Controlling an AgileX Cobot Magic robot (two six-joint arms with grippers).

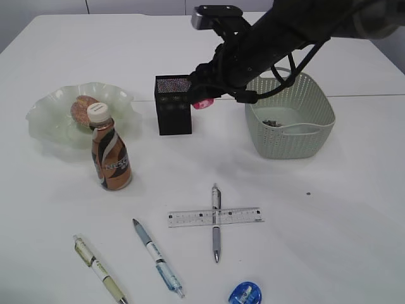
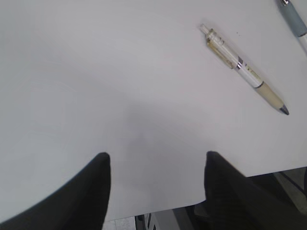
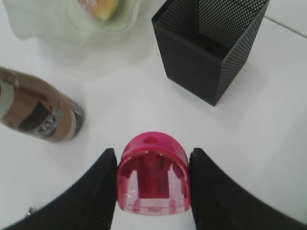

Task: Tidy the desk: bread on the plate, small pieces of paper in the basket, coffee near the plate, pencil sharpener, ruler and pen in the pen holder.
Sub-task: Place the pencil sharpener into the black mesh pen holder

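White desk (image 1: 329, 209), right gripper (image 3: 152, 184) clamping pink sharpener (image 3: 152, 175), rounded end forward

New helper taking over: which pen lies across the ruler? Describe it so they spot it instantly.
Start at the black mesh pen holder, then come toward the table's near edge to the clear ruler. The grey pen crosses it; the two other pens lie apart, leftward.

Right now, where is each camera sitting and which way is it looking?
Exterior: in front, looking down at table; right arm shows.
Left wrist: looking down at yellow pen; left gripper open.
Right wrist: looking down at pen holder; right gripper holds pink sharpener.
Shared: exterior also shows pen holder, sharpener.
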